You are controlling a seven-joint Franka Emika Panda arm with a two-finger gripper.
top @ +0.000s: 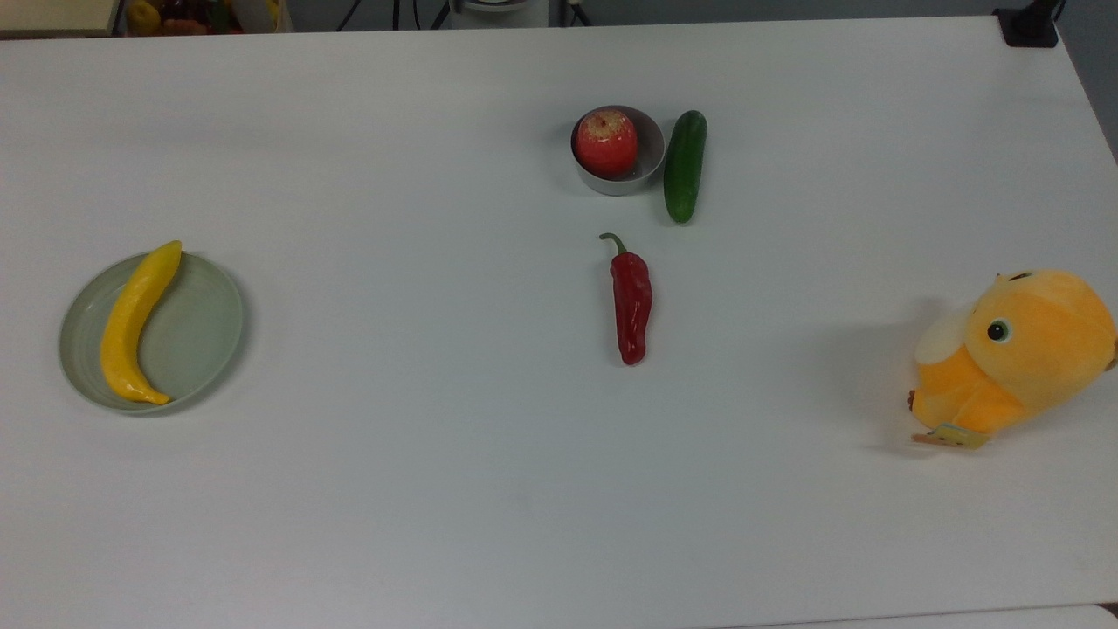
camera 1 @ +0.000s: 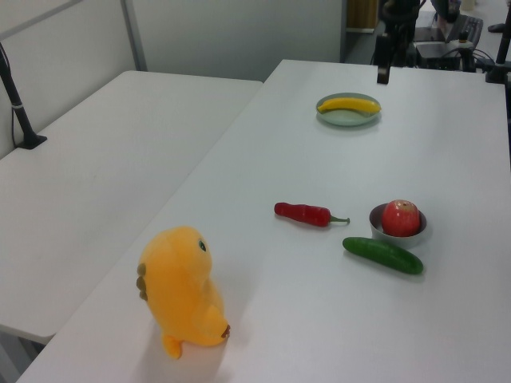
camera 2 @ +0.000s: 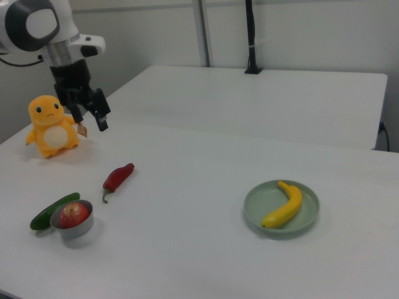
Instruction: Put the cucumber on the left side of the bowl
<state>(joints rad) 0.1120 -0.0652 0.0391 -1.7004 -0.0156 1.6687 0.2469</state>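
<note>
The cucumber (top: 685, 165) lay flat on the white table (top: 437, 489), its long axis running up and down the top view with the near end tipped slightly toward the top view's left. It sat just beside the bowl (top: 648, 171), on the top view's right, perhaps touching. An apple (top: 606, 142) filled the bowl. A red chili (top: 631, 301) lay nearby; a banana (top: 134, 322) on its plate (top: 205, 328) and an orange plush toy (top: 1017, 353) were well apart. The gripper (camera 2: 91, 114) hung high with its fingers spread, empty.

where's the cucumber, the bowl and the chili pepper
cucumber (top: 685, 166), top view, middle of its dark green body
bowl (top: 648, 169), top view, bare grey rim beside the apple
chili pepper (top: 631, 303), top view, middle of its red body
</note>
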